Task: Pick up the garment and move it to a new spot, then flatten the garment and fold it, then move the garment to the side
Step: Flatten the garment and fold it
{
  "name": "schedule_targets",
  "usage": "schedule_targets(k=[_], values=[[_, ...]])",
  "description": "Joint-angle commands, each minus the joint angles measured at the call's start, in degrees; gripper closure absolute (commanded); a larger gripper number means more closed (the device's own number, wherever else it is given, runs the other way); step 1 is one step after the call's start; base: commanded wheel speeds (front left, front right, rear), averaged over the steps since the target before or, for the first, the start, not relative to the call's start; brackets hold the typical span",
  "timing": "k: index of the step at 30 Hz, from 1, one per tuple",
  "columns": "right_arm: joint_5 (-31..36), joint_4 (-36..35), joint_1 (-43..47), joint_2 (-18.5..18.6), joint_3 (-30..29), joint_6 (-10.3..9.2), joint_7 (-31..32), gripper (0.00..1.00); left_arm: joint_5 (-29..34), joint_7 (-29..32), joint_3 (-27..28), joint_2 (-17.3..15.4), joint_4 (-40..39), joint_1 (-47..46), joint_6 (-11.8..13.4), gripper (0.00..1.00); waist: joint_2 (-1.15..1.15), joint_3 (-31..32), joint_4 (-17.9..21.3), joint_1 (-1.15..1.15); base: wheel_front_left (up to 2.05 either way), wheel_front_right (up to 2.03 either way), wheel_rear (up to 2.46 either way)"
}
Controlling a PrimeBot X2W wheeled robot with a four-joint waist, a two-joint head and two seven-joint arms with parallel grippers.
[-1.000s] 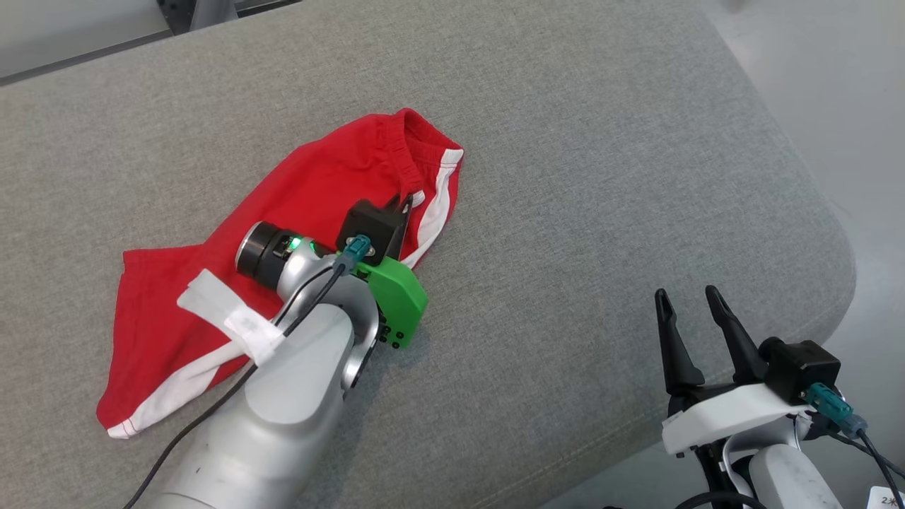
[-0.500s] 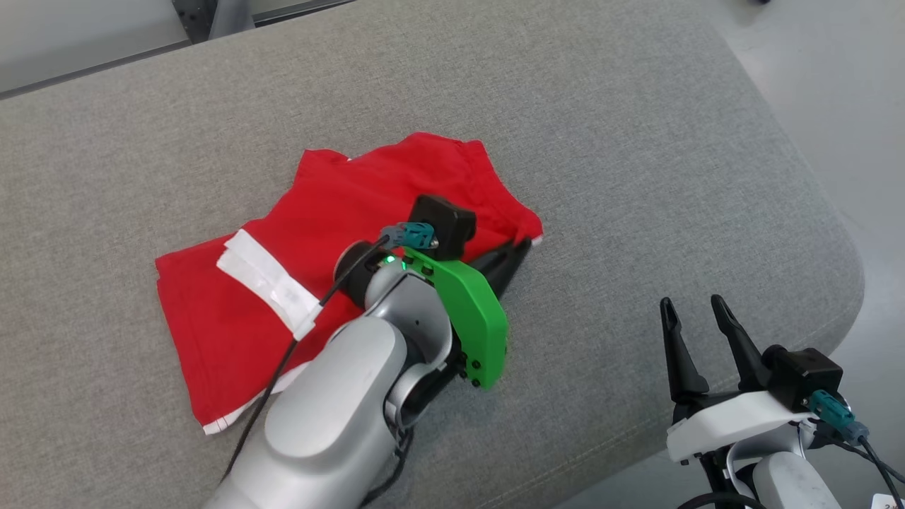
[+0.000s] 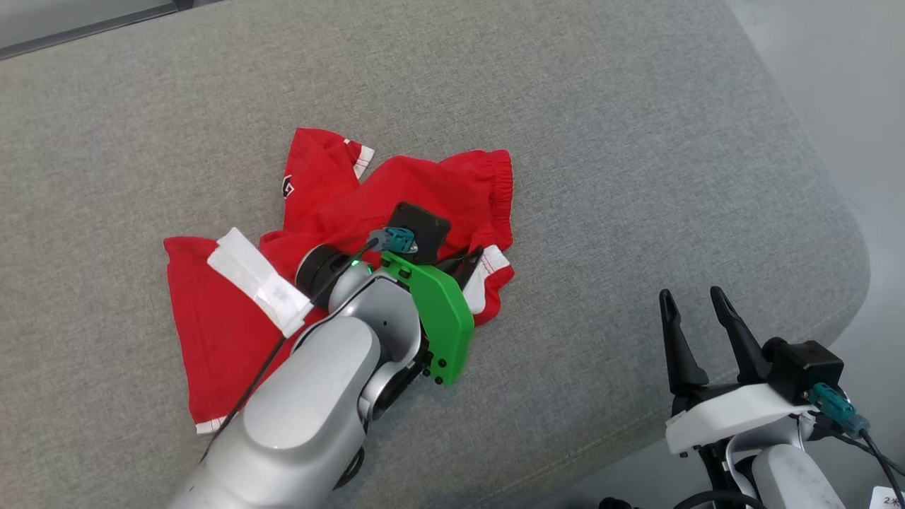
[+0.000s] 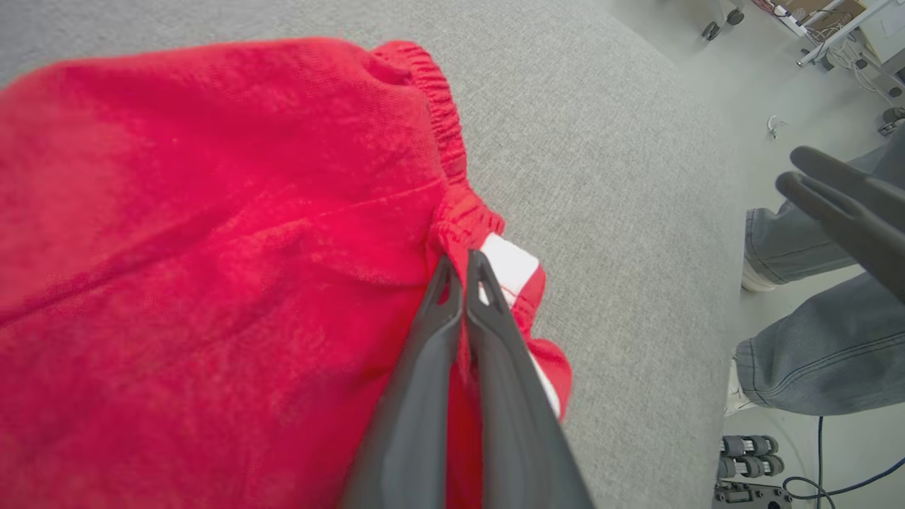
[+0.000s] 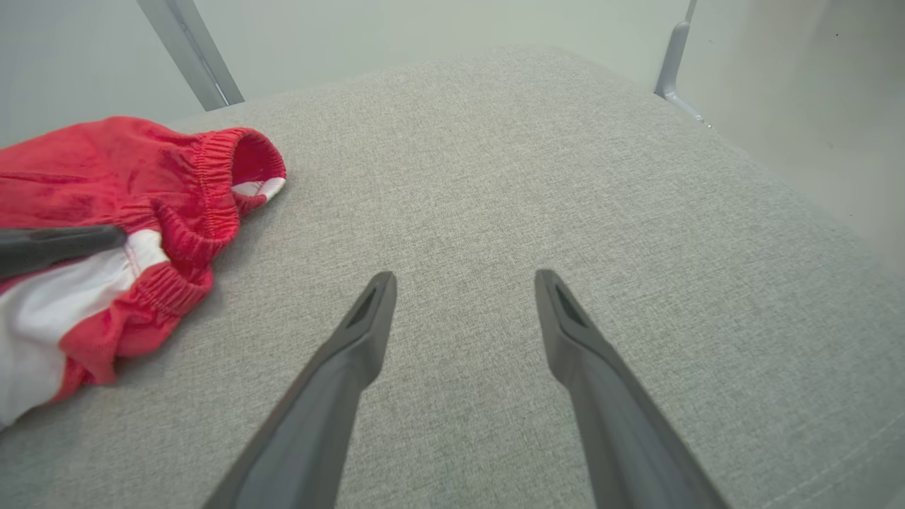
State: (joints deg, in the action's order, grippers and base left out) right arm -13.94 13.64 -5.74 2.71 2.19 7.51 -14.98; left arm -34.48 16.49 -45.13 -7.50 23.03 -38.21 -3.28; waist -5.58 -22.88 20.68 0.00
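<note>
The garment is a pair of red shorts with white side stripes, lying bunched in the middle of the grey cushion. My left gripper is shut on its elastic waistband at the right edge, fingers pressed together in the left wrist view with red cloth pinched between them. The bunched waistband also appears at the left of the right wrist view. My right gripper hangs open over the cushion's front right corner, apart from the garment, nothing between its fingers.
The grey cushion rounds off at its right edge with pale floor beyond. A person's jeans-clad legs stand on the floor past that edge. Bare cushion lies to the right of the garment and behind it.
My left gripper has dragged the waistband toward the right and front, folding the shorts over on themselves into a crumpled heap. The right gripper stays open in place.
</note>
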Motion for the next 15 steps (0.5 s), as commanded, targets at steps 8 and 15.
schedule_targets(k=[8, 15], values=[[-0.4, 0.2, -0.9, 0.1, -0.3, -0.04, -0.1, 0.00, 0.7, -6.6, -3.0, 3.5, 7.8, -2.5, -2.2, 0.67, 0.00, -1.0, -0.3, 0.00, 0.00, 0.00, 0.00], [0.4, 0.3, -0.3, 0.1, -0.7, -0.04, -0.1, 0.00, 1.3, -13.6, -6.0, 4.4, 11.3, -2.3, -1.6, 0.00, 0.00, 0.4, -1.7, 0.00, 0.00, 0.00, 0.00]])
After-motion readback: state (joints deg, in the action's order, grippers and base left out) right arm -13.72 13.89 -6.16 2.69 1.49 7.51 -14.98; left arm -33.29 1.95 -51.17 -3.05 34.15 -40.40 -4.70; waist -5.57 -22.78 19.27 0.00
